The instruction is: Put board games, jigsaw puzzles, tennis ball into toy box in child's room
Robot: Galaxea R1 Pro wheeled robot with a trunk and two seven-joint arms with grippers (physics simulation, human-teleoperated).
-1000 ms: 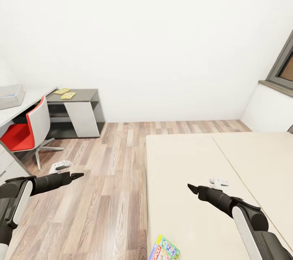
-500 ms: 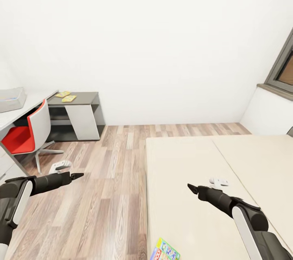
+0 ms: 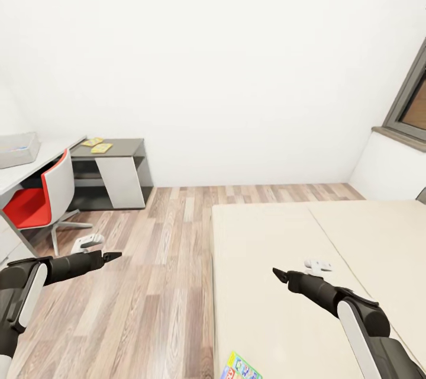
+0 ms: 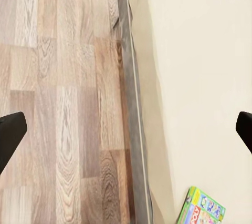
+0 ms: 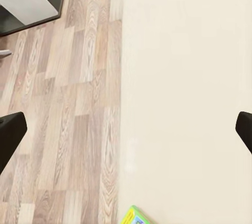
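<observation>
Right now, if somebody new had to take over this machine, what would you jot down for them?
Left gripper: open, holding nothing, over the wood-plank floor.
Right gripper: open, holding nothing, over the beige bed.
One colourful flat board game lies at the bed's near edge.
Two yellowish flat jigsaw squares lie on the dark grey desk section.
The translucent grey toy box sits on the light grey desk top; its contents are unclear.
Left: pick up that game, then the squares.

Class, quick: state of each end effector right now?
Left end effector: open, holding nothing.
Right end effector: open, holding nothing.
</observation>
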